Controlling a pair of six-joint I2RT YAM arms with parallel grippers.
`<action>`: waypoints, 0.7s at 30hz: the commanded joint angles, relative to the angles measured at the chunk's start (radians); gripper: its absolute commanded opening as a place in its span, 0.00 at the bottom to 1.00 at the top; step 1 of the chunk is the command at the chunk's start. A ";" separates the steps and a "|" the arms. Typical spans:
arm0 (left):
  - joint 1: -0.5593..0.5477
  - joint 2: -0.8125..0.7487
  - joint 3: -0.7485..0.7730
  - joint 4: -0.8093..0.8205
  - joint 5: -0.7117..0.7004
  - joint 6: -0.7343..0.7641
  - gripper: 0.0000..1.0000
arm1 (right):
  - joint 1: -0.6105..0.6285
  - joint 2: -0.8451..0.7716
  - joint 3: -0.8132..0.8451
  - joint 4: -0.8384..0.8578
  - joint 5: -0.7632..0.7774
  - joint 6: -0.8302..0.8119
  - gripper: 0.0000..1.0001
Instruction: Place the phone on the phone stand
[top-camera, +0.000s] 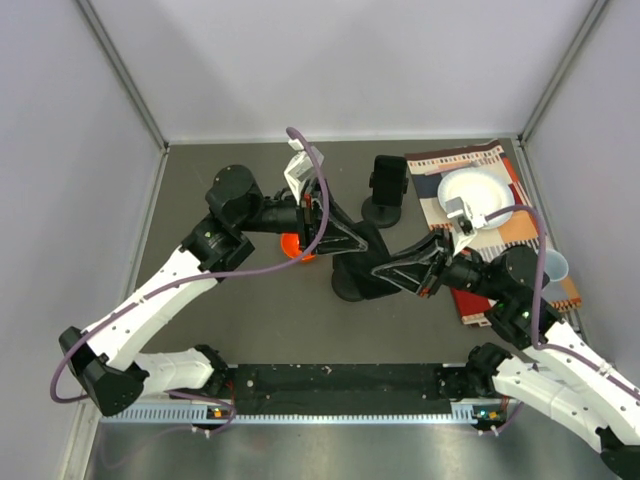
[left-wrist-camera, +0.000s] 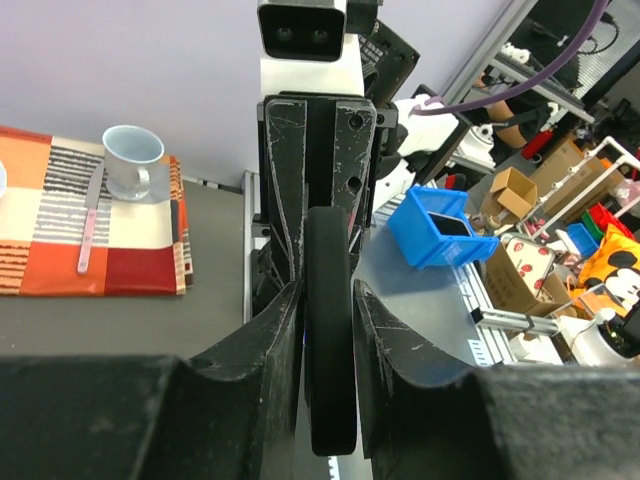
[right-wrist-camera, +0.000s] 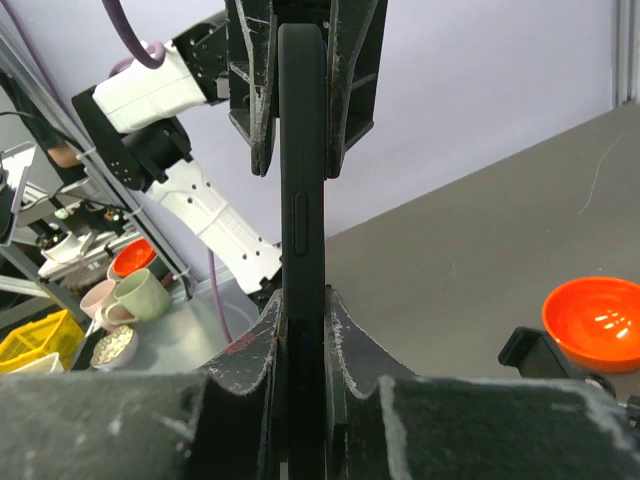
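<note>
Left arm: I see it reaching in from the left, its wrist near the middle of the table.
Orange bowl (top-camera: 298, 247): sits on the table, partly under the left arm's wrist.
Left gripper (top-camera: 345, 238): my left wrist camera has one end of the phone between both fingers, but it is partly open, not clamped.
Phone (top-camera: 362, 255): black, at the table's centre and bridging the two grippers, mostly hidden from above by them.
Phone long axis: runs from one gripper to the other, upper left to lower right in the top view. Both wrist cameras see it edge-on, with a side button showing in the right wrist view.
Phone stand (top-camera: 387, 185): black, upright on a round base, just beyond the phone and apart from it.
Right gripper (top-camera: 400, 270): closed on the phone's other end, fingers tight on both faces.
Placemat (top-camera: 500, 160): striped, at the far right.
Plate (top-camera: 470, 185): white, resting on the placemat.
Cup (top-camera: 553, 265): at the mat's right edge.
</note>
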 joint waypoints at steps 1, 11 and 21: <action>-0.009 -0.037 0.044 -0.080 0.026 0.081 0.31 | -0.001 -0.005 0.056 0.020 -0.001 -0.011 0.00; -0.010 -0.057 0.044 -0.090 0.069 0.099 0.25 | 0.000 0.004 0.066 0.012 -0.018 -0.001 0.00; -0.009 -0.107 0.079 -0.227 -0.053 0.263 0.00 | 0.000 0.015 0.108 -0.162 0.038 -0.001 0.60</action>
